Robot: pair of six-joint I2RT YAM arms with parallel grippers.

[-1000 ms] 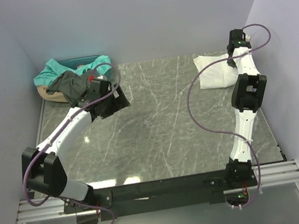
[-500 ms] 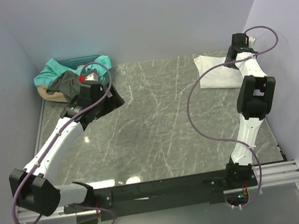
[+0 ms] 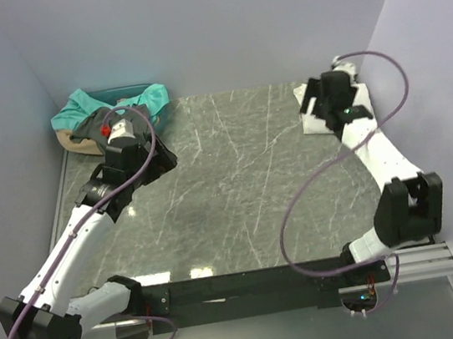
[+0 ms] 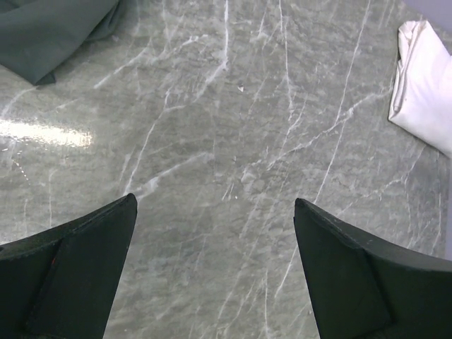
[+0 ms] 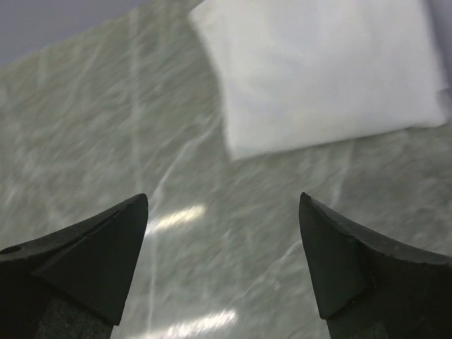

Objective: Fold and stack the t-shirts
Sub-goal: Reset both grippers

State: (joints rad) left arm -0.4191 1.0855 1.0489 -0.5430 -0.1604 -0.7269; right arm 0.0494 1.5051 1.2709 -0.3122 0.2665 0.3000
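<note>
The teal t-shirt [image 3: 81,104] and the dark grey t-shirt [image 3: 89,124] lie bunched in a basket at the far left. A corner of the dark grey one lies on the table in the left wrist view [image 4: 49,32]. The white t-shirt [image 3: 311,126] lies folded at the far right and shows large in the right wrist view [image 5: 325,78]. My left gripper [image 3: 157,158] is open and empty over bare table [image 4: 215,200]. My right gripper [image 3: 316,104] is open and empty high above the table near the white shirt.
A tan basket [image 3: 64,140] stands in the far left corner against the walls. The grey marble table [image 3: 238,193] has walls close on the left, back and right. The white shirt also shows at the far right of the left wrist view [image 4: 427,85].
My left gripper has drawn back and turned toward the middle of the table; the dark cloth still lies in the basket. My right arm swung left from the far right corner over the white shirt.
</note>
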